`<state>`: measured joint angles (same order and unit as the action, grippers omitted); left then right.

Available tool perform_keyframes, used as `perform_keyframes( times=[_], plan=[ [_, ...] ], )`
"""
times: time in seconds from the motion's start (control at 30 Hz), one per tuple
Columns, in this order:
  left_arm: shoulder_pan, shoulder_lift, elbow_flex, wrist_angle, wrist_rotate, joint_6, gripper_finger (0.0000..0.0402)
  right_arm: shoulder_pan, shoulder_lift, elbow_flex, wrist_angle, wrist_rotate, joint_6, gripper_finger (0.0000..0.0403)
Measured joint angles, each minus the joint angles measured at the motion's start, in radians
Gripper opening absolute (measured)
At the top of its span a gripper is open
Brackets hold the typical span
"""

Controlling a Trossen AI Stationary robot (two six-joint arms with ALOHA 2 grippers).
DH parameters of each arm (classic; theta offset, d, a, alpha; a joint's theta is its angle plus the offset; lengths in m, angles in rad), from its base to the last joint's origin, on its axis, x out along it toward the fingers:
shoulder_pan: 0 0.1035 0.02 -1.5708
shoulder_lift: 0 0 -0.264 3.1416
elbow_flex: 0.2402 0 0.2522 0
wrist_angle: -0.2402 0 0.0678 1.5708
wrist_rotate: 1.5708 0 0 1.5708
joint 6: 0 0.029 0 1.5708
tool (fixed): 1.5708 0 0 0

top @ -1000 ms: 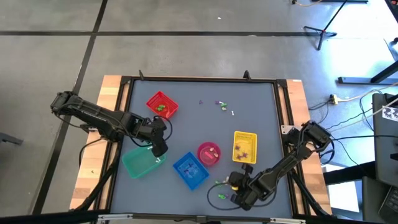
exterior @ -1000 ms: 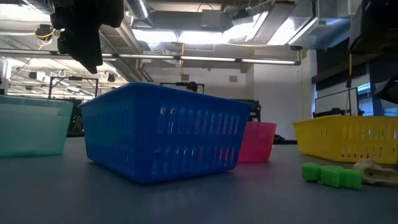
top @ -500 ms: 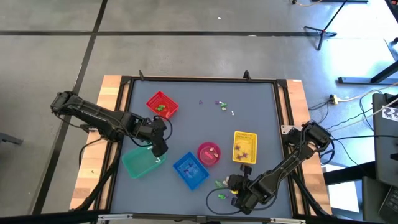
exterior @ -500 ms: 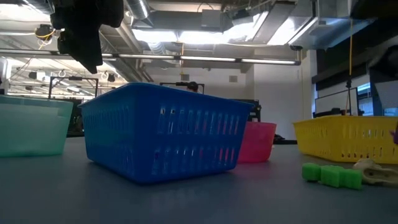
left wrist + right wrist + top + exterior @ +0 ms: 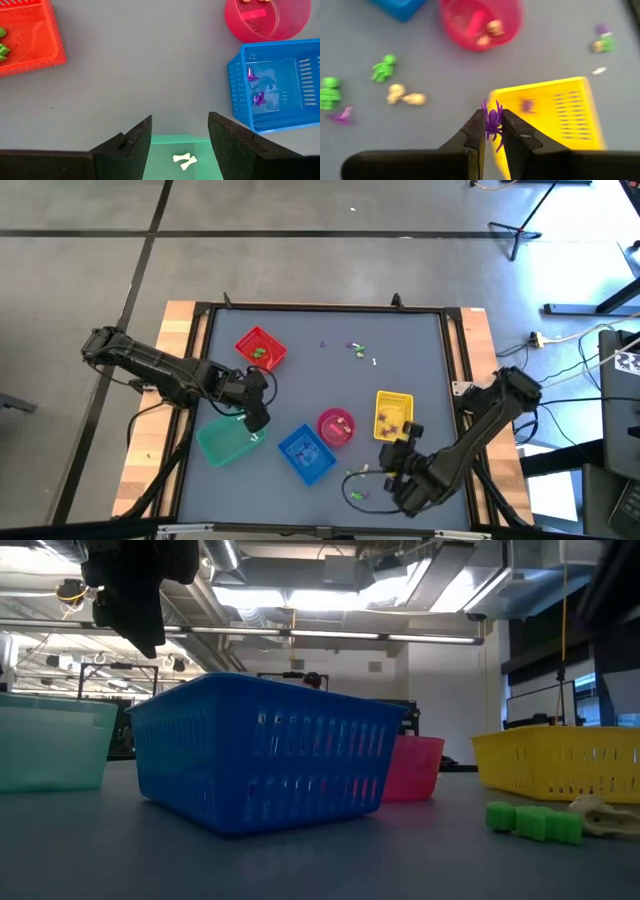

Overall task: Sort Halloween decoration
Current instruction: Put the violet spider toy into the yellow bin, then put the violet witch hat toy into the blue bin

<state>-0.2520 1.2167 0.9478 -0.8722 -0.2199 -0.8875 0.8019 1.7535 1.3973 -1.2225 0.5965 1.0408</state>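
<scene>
My right gripper (image 5: 493, 131) is shut on a tiny purple spider (image 5: 493, 118) and hangs above the near end of the yellow basket (image 5: 393, 415). Loose Halloween decoration lies on the table near the front edge: green figures (image 5: 382, 69), a cream piece (image 5: 405, 96) and a purple piece (image 5: 342, 116). More lies farther back (image 5: 358, 348). My left gripper (image 5: 180, 135) hovers open over the teal basket (image 5: 225, 442), where two white bones lie on the floor of the basket. My right gripper pinches the spider's body (image 5: 493, 123) between its two fingertips. The fingers slant down from the table's right side. The spider is lifted clear of the table, with its legs sticking out past the fingertips.
A red basket (image 5: 260, 349) with green pieces stands at the back left. A blue basket (image 5: 305, 453) with purple pieces and a pink bowl (image 5: 336, 426) stand in the middle. In the low view, a green piece (image 5: 533, 821) and a cream piece (image 5: 600, 817) lie at the right.
My right gripper has risen from the table near the front edge and moved toward the yellow basket, tipping and rolling as it went. It has stayed shut on the purple spider, which is now lifted clear.
</scene>
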Motion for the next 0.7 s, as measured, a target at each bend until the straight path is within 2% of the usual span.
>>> perform_keyframes(
  times=[0.1, 0.23, 0.4, 0.6, 0.7],
  plan=[
    [0.0, 0.0, 0.0, 0.001, 0.0, 0.0, 0.0178, -0.019, -0.054, -0.007, -0.064, 0.037, -0.001, 0.0051],
    [0.0, 0.0, 0.0, 0.002, -0.027, 0.001, 0.0178, -0.069, -0.126, -0.087, -0.049, 0.039, -0.047, 0.0051],
    [0.008, 0.0, 0.0, 0.045, -0.105, 0.009, 0.0178, -0.151, -0.207, -0.231, -0.005, -0.076, -0.123, 0.0051],
    [0.065, 0.0, 0.0, 0.268, -0.113, 0.16, 0.0178, -0.222, -0.308, -0.343, 0.067, -0.121, -0.267, 0.0051],
    [0.098, 0.0, 0.0, 0.398, -0.114, 0.244, 0.0178, -0.262, -0.33, -0.37, 0.068, -0.178, -0.319, 0.0051]
  ],
)
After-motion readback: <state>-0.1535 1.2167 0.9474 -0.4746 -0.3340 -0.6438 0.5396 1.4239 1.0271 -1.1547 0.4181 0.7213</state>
